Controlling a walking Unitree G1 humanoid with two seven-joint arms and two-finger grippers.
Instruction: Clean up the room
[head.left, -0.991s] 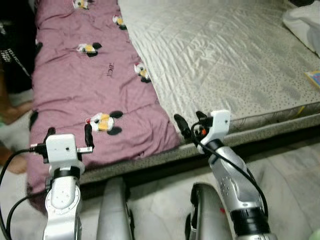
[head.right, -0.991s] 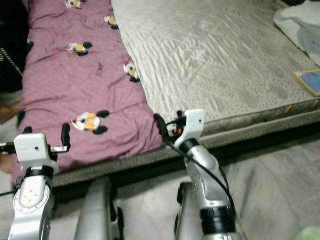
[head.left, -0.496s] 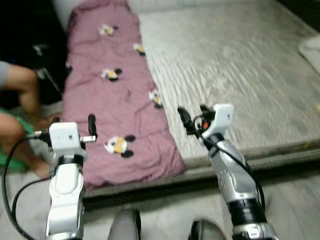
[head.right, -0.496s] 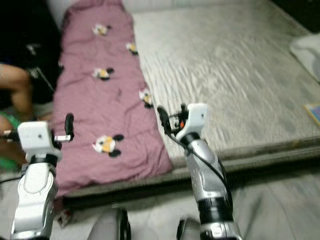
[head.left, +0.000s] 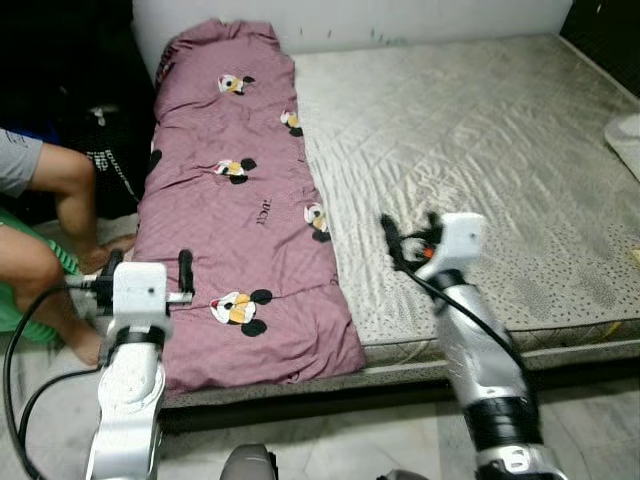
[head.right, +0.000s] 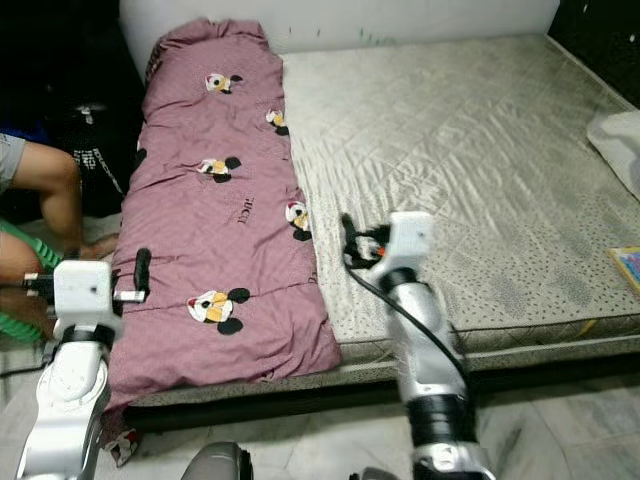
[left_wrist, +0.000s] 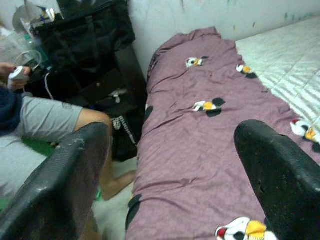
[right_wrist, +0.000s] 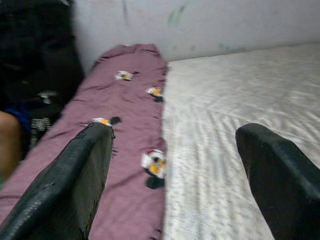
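A mauve blanket (head.left: 245, 215) printed with cartoon mice lies lengthwise along the left side of a grey quilted mattress (head.left: 470, 150). Its near end hangs over the bed's front edge. My left gripper (head.left: 148, 268) is raised over the blanket's near left corner, open and empty. Open too, my right gripper (head.left: 410, 238) hovers above the mattress just right of the blanket's edge. In the left wrist view the blanket (left_wrist: 200, 135) shows between the two spread fingers (left_wrist: 60, 185). The right wrist view looks along the seam between blanket (right_wrist: 130, 115) and mattress (right_wrist: 220, 110).
A person (head.left: 45, 210) sits on a low green seat left of the bed, knees bent, beside a black bag (left_wrist: 85, 40). A white bundle (head.right: 620, 135) and a colourful book (head.right: 628, 266) lie at the mattress's right edge. Pale tiled floor (head.right: 560, 440) runs along the bed's front.
The camera has risen and pulled back, so the whole bed and the seated person are now in view. Both grippers stay open and empty in front of the bed.
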